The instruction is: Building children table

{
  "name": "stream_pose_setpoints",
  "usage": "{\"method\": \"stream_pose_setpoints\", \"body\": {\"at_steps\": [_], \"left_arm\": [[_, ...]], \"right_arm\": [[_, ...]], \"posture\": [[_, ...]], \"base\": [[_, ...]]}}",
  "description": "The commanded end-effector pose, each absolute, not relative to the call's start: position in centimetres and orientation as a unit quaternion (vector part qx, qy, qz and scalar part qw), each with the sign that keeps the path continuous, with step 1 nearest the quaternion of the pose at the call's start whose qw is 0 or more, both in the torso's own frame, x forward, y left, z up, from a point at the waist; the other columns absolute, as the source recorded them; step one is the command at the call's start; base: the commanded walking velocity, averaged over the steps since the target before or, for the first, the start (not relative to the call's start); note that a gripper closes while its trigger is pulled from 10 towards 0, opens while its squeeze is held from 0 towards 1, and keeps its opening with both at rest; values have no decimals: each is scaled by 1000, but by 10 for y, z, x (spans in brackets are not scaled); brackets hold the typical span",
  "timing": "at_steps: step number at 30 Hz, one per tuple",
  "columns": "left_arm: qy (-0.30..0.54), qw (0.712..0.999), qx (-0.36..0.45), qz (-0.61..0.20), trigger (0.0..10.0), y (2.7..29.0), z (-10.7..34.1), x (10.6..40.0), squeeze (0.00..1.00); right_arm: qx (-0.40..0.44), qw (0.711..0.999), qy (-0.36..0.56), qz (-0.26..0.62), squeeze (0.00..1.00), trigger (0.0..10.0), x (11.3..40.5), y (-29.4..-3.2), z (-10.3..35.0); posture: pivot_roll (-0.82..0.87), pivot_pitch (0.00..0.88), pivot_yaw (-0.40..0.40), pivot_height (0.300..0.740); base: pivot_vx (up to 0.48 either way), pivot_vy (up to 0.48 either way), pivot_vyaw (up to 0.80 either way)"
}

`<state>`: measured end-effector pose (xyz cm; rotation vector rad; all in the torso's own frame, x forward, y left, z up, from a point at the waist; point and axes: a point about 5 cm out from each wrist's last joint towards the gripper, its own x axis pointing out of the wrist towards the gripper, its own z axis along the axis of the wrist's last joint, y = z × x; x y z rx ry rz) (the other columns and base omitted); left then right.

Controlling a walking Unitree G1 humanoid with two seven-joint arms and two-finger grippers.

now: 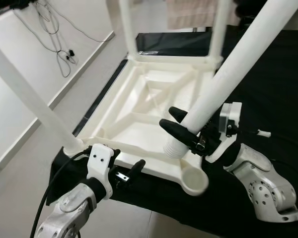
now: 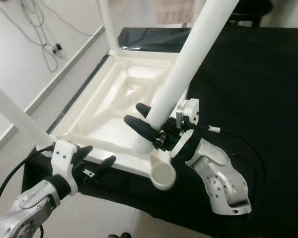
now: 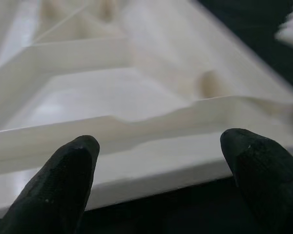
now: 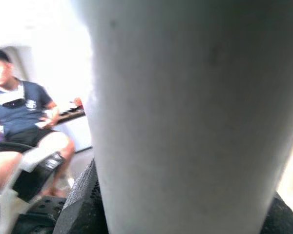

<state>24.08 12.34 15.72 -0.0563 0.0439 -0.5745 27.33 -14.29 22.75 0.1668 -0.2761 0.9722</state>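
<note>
The white plastic table top (image 1: 134,130) lies upside down on a black cloth. Three white legs stand in its corners: one at the near left (image 1: 35,105) and two at the far side (image 1: 128,29). My right gripper (image 1: 181,124) is shut on a fourth leg (image 1: 238,64), which is tilted. The leg's ribbed lower end (image 1: 175,148) hangs just above and beside the empty round socket (image 1: 194,180) at the near right corner. My left gripper (image 1: 125,166) is open at the top's near edge (image 3: 151,165), both fingers in front of it, not clamped.
The black cloth (image 1: 278,89) spreads out to the right. Pale floor with loose cables (image 1: 59,44) and a wall base lie to the left. A person (image 4: 19,126) sits in the background of the right wrist view.
</note>
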Motion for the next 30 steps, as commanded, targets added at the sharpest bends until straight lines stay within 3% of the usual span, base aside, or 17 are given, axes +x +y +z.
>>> {"method": "stream_pose_setpoints", "body": {"at_steps": [1, 9, 12, 18, 25, 30], "left_arm": [[41, 962, -22, -270, 10000, 129, 148, 240, 0], [38, 962, -21, -270, 10000, 128, 147, 242, 0], [32, 965, -18, -261, 10000, 129, 146, 242, 0], [31, 965, -15, -260, 10000, 129, 144, 241, 0], [34, 970, -14, -242, 10000, 133, 141, 243, 0], [31, 973, -22, -229, 10000, 136, 143, 242, 0]], "right_arm": [[76, 868, -139, 470, 0, 10000, 273, -135, 228], [65, 878, -138, 454, 0, 10000, 277, -133, 226], [39, 905, -122, 405, 0, 10000, 289, -131, 218], [26, 919, -102, 381, 0, 10000, 296, -130, 213], [15, 916, -102, 387, 0, 10000, 294, -125, 212], [-7, 912, -97, 399, 0, 10000, 292, -115, 208]], "posture": [[-53, 151, 100, 740], [-48, 142, 103, 740], [-40, 130, 97, 740], [-39, 130, 96, 740], [-41, 135, 98, 740], [-34, 162, 95, 740]], "base": [[0, 0, 0], [0, 0, 0], [0, 0, 0], [0, 0, -133], [0, 0, -772], [0, 384, 0]]}}
